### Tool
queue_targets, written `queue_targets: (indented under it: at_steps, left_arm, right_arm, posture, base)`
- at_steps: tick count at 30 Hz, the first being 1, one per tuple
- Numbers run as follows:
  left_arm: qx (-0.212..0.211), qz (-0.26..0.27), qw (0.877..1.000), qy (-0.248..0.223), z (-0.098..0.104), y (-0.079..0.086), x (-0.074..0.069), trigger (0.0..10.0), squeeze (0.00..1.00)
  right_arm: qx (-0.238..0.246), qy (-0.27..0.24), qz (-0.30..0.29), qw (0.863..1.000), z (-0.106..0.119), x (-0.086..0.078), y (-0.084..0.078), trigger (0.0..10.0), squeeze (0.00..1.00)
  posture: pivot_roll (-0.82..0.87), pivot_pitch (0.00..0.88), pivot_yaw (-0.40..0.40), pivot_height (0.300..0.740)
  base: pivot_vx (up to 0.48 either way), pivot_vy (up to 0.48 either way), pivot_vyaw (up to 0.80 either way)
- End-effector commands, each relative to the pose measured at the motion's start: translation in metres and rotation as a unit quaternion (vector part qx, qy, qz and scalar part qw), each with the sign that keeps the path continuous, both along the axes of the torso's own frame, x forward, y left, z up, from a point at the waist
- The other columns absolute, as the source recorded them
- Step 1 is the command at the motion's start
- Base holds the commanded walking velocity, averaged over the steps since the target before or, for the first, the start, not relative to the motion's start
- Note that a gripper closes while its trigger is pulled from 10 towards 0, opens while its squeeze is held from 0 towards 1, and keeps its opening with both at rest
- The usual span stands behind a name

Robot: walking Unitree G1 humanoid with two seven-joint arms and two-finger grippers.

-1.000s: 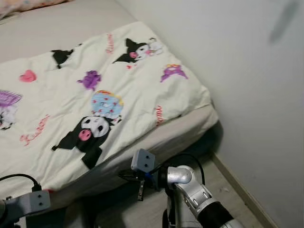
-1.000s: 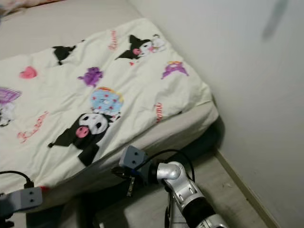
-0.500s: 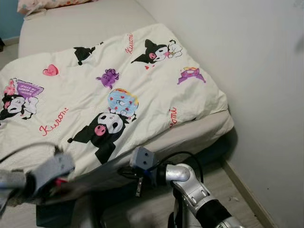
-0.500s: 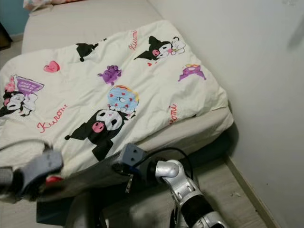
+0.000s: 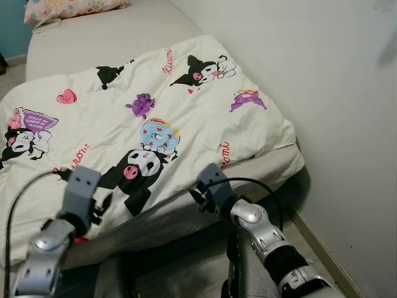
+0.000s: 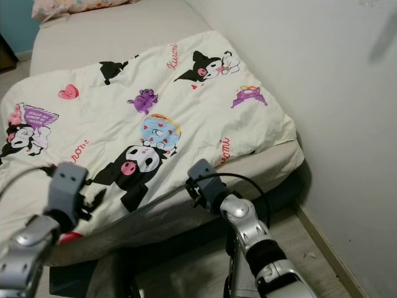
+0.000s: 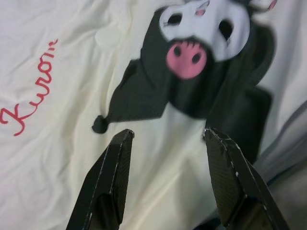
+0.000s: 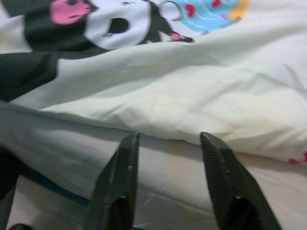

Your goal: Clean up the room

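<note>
Blanket spread over the bed, near edge hanging by both arms. Left gripper and right gripper both spread wide, holding nothing. Could easily pinch just the sheet underneath, or bunch everything crooked.

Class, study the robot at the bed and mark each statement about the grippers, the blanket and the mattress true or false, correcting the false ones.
1. Both grippers are open. True: the left gripper and the right gripper each show a gap between their fingers.
2. The right gripper is clamped on the blanket. False: it points at the edge of the blanket, holding nothing.
3. The blanket covers the whole mattress. False: the mattress lies bare at its far end.
4. A pillow lies at the far end of the bed. True.
5. The left gripper faces the black cartoon figure printed on the blanket. True.
</note>
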State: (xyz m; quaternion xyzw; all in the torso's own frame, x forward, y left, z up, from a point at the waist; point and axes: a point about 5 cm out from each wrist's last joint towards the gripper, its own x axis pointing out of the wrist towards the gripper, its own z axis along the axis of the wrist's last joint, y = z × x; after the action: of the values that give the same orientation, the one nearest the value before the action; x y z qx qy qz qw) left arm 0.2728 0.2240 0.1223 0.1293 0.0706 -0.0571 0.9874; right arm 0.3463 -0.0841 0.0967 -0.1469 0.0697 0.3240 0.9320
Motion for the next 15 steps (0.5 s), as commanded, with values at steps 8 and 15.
queue_targets:
  at_steps: [8,15]
  left_arm:
    - [-0.04,0.073,0.996,-0.041,-0.003,-0.024,-0.017,10.0,0.0]
    - [-0.053,0.069,0.996,-0.036,-0.008,-0.031,-0.028,10.0,0.0]
  right_arm:
    - [-0.004,0.041,-0.085,0.995,-0.015,0.007,-0.009,10.0,1.0]
    - [0.05,0.108,-0.167,0.979,-0.024,0.01,-0.02,10.0,0.0]
  posture:
    - [-0.02,0.221,0.029,0.541]
    - [-0.01,0.213,0.025,0.541]
  base:
    - [0.0,0.0,0.0]
    - [0.0,0.0,0.0]
